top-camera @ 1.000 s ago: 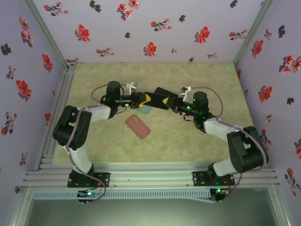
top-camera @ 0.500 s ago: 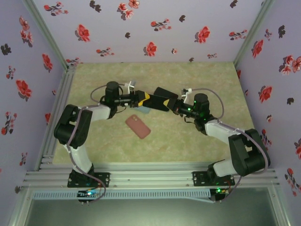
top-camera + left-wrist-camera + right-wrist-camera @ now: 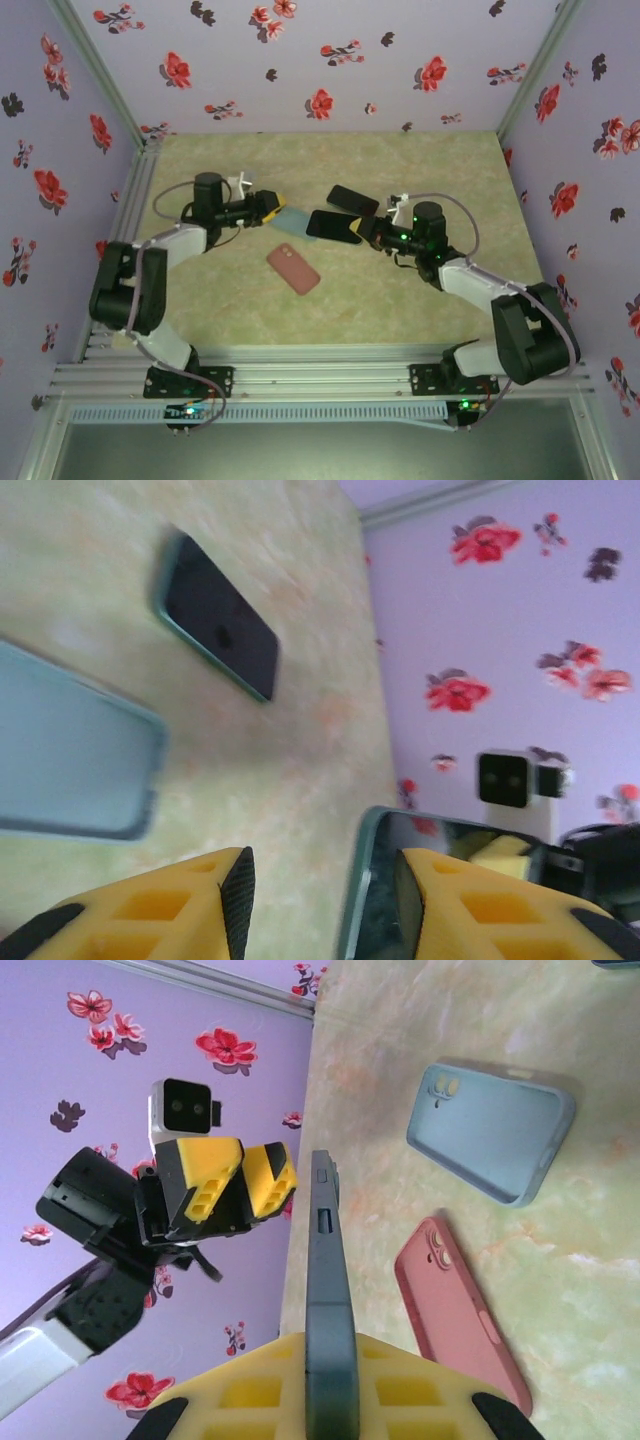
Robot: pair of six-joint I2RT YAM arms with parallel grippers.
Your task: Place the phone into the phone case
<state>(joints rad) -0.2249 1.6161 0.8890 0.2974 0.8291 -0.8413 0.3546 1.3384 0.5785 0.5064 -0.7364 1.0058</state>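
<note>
1. Right gripper: clenched on the phone. The phone is held roughly flat between the yellow fingers, raised off the table, with its length pointing away from the wrist.
2. Left gripper: released, with nothing between its fingers. It sits to the left of the held phone and apart from it.
3. Step in hand, as judged: bringing the phone to a case and seating it.
   - Keep the phone flat while lowering it.
   - Match its camera corner to the case's camera cut-out.
   - Set one long edge under the rim first, then press the other edge down.
   - A light case is likely to slide or tip under that pressure, so the free gripper would do well to pin it.
4. Blue case: lies flat on the table between the two grippers, near the held phone, and is probably the target. It has a camera cut-out at one corner. Whether its hollow faces up cannot be told.
5. Pink case: lies flat, nearer the arm bases and apart from the blue case. Its camera corner is visible. Its contents cannot be told.
6. Second phone: has a dark face and lies flat on the table beyond the held phone, apart from both cases.
</note>
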